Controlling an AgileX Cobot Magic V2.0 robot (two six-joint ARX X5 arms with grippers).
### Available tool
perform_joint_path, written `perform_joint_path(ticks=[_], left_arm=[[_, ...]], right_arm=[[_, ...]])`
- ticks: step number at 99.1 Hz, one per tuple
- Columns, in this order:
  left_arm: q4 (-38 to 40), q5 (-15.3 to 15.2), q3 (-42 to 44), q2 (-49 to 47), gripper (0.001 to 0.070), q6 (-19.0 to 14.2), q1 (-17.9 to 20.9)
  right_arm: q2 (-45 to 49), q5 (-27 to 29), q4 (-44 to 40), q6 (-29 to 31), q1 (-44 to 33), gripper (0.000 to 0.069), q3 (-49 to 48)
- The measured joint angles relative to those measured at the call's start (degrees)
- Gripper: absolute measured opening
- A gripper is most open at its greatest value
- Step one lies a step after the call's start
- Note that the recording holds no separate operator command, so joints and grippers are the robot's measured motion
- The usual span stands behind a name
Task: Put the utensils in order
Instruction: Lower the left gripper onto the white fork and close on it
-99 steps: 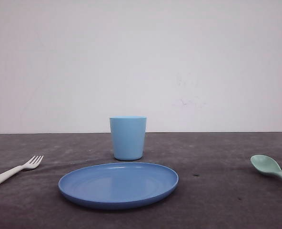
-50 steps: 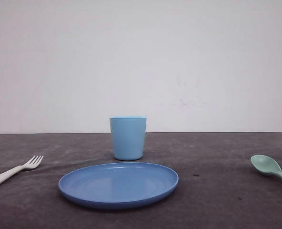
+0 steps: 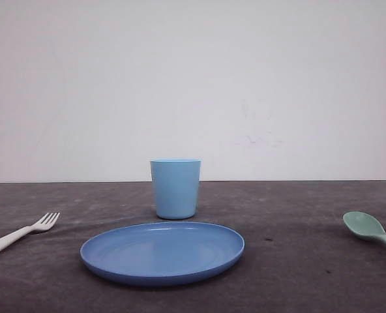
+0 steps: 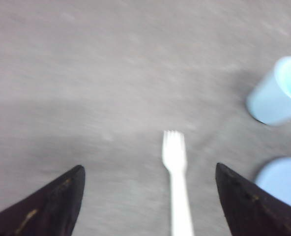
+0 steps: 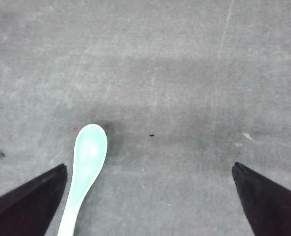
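Fork (image 3: 22, 233) lies at lower left on the table (image 3: 297, 261), spoon (image 3: 373, 233) at lower right. Both look light, stiff, slippery plastic; best pinched mid-handle. Both arms' jaws are shut, empty.

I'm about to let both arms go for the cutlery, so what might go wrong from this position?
The spoon lies close to one finger of the shut right gripper, off centre, so a straight descent may land on it or push it aside. The fork lies flat on the table; a thin handle may slip when pinched. The plate and cup sit nearby and could be bumped.
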Motion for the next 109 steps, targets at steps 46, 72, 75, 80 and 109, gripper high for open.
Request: perform_joint_path(ticks=[46, 72, 75, 80, 109], left_arm=[[2.4, -4.2, 0.0, 21.2, 0.0517, -4.5, -12.9], [8.3, -7.7, 0.0, 30.6, 0.0517, -5.6, -15.7], [8.8, -8.2, 0.0, 31.2, 0.0516, -5.7, -15.8], [9.8, -9.0, 0.0, 32.1, 0.0515, -5.7, -15.9], [11.2, -9.6, 0.0, 35.0, 0.0424, -5.7, -16.0]], right_arm=[[0.0, 0.0, 0.0, 0.0, 0.0, 0.0680, 0.0], [0.0, 0.0, 0.0, 0.0, 0.0, 0.0680, 0.0], [0.0, 0.0, 0.0, 0.0, 0.0, 0.0680, 0.0], [0.0, 0.0, 0.0, 0.0, 0.0, 0.0680, 0.0], [0.0, 0.0, 0.0, 0.0, 0.0, 0.0680, 0.0]])
